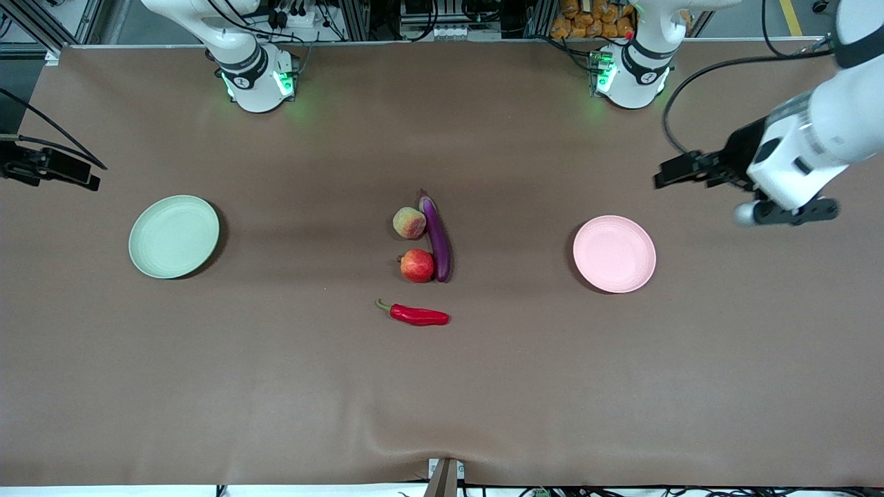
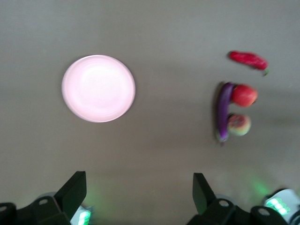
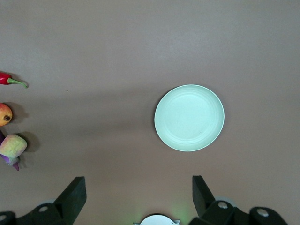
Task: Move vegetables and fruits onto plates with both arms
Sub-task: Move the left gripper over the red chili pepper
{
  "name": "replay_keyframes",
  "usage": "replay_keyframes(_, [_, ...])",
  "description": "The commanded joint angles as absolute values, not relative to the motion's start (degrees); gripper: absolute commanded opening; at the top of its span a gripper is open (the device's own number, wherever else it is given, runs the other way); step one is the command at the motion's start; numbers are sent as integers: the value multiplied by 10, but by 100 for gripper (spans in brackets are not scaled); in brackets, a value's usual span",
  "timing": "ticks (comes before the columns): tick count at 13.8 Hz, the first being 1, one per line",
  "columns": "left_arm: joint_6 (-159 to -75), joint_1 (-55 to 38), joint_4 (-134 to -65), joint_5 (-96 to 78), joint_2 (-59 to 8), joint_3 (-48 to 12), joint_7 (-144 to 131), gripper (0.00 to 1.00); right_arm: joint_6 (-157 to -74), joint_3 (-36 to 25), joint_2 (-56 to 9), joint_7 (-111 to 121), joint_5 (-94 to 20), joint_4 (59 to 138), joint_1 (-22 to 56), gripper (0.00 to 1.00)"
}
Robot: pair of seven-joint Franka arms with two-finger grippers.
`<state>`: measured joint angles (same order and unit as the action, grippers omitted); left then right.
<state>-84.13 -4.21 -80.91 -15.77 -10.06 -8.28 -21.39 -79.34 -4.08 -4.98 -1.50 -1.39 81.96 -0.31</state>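
Nearest the front camera lies the red chili pepper (image 1: 418, 315), stem toward the right arm's end. Just farther sit the red fruit (image 1: 417, 266) and the peach-like fruit (image 1: 409, 223), both touching the purple eggplant (image 1: 436, 237). Each arm should probably take an outer piece first, to avoid nudging the cluster. The mint plate (image 1: 174, 237) and pink plate (image 1: 614, 253) flank them, both bare. The left gripper (image 1: 673, 172) hangs open over the table near the pink plate; the right gripper (image 3: 136, 197) hangs open above the mint plate's end, well apart from the produce.
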Motion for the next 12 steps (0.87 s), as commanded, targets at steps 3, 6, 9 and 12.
replay_keyframes(3, [-969, -119, -788, -170, -169, -82, -303, 100, -791, -46, -54, -16, -11, 809, 3, 100])
replay_keyframes(6, [-1033, -166, -765, -170, -227, -82, -395, 100, -792, -46, -54, -16, -8, 806, 6, 100])
replay_keyframes(9, [-1112, -223, -766, -164, -283, -77, -482, 100, -793, -46, -58, -16, -9, 802, -1, 100])
replay_keyframes(12, [-1157, -271, -768, -149, -344, -75, -510, 100, -791, -46, -59, -19, -8, 803, -2, 100])
